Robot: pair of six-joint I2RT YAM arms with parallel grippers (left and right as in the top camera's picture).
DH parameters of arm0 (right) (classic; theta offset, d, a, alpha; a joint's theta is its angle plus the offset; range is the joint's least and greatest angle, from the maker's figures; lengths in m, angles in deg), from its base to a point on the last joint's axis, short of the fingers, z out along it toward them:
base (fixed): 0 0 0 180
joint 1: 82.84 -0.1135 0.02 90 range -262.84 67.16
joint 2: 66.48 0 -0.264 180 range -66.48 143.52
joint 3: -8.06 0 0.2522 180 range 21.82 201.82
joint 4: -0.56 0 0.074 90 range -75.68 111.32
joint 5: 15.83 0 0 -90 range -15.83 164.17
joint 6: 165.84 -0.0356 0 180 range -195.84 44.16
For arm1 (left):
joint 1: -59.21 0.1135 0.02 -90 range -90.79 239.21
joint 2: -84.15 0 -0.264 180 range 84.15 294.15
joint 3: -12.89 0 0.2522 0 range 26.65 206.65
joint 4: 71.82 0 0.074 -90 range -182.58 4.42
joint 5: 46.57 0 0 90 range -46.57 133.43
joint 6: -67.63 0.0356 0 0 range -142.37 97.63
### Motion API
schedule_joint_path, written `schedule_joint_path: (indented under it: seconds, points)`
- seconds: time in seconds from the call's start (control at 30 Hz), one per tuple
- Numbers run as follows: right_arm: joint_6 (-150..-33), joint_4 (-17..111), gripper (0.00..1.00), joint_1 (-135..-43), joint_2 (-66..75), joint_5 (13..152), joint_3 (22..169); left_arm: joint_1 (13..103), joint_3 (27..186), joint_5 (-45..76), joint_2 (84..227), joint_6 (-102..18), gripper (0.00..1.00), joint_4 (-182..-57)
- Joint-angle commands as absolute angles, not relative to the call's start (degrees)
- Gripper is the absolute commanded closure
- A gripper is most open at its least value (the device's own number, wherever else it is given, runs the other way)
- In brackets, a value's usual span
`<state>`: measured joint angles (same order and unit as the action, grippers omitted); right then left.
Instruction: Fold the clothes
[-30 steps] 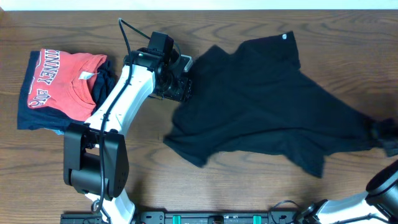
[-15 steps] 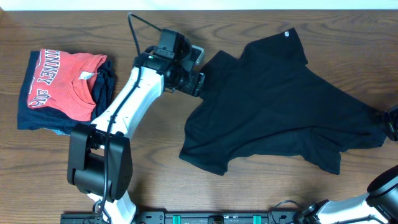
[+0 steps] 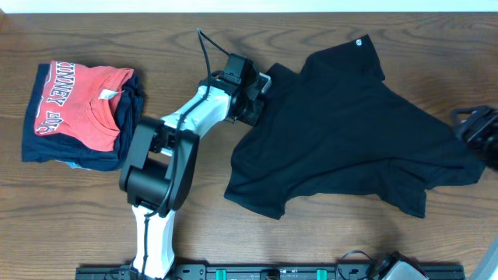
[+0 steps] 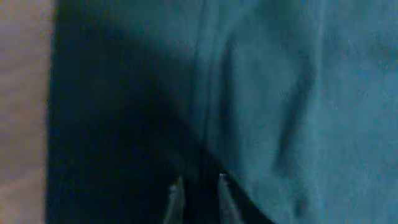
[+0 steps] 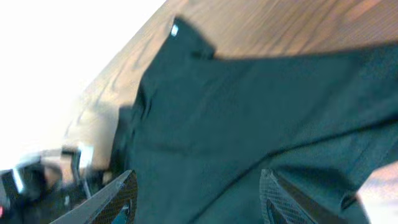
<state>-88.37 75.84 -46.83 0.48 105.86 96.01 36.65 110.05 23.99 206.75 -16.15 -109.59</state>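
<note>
Black T-shirt (image 3: 350,132): lying spread but rumpled on the wooden table (image 3: 78,218), right of centre, one sleeve reaching toward the far right. Left gripper (image 3: 253,95) sitting at the shirt's far-left edge, clamping down on a fold of the fabric, fingertips (image 4: 177,198) showing almost together in the left wrist view. Right gripper (image 3: 473,124) hanging just beside the shirt's right corner, jaws standing wide apart, gripping nothing.

Compared with a second ago: lying farther right, left edge having shifted right along with the left gripper. Right corner, then stretched out toward the right gripper, now lying slack and let go.

Carrying a tiny round white mark (image 3: 359,43) on the far sleeve, too small for reading. Well to the left, red T-shirt (image 3: 82,101) resting on folded navy garments (image 3: 39,148), white lettering partly reading "INNEY" plus some digits, not fully legible.
</note>
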Motion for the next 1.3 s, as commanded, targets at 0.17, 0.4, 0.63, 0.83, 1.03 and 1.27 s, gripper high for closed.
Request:
schedule_joint_path:
  seconds: [0.17,0.4,0.63,0.83,1.03,1.27]
  points:
    - [-85.2,82.3,0.39,-53.9,0.5,96.4,94.3,39.8,110.2,50.3,210.3,-29.8,0.94,-114.2]
    - [-90.1,79.1,0.35,-55.8,1.9,87.3,84.4,49.7,110.2,51.4,209.3,-36.1,0.94,-120.4]
    - [-91.4,64.9,0.38,-55.9,6.5,91.1,73.9,54.7,110.2,35.4,205.2,-33.6,0.91,-121.6]
    - [-92.5,55.6,0.37,-56.0,13.8,89.9,70.2,52.9,110.2,33.5,197.3,-29.8,0.70,-121.9]
    - [-91.7,52.9,0.53,-57.0,21.2,103.7,70.1,50.2,110.2,33.5,188.5,-29.7,0.53,-125.9]
    - [-80.2,63.5,0.33,-61.4,23.9,104.2,68.5,46.9,110.2,33.5,183.1,-29.7,0.48,-135.1]
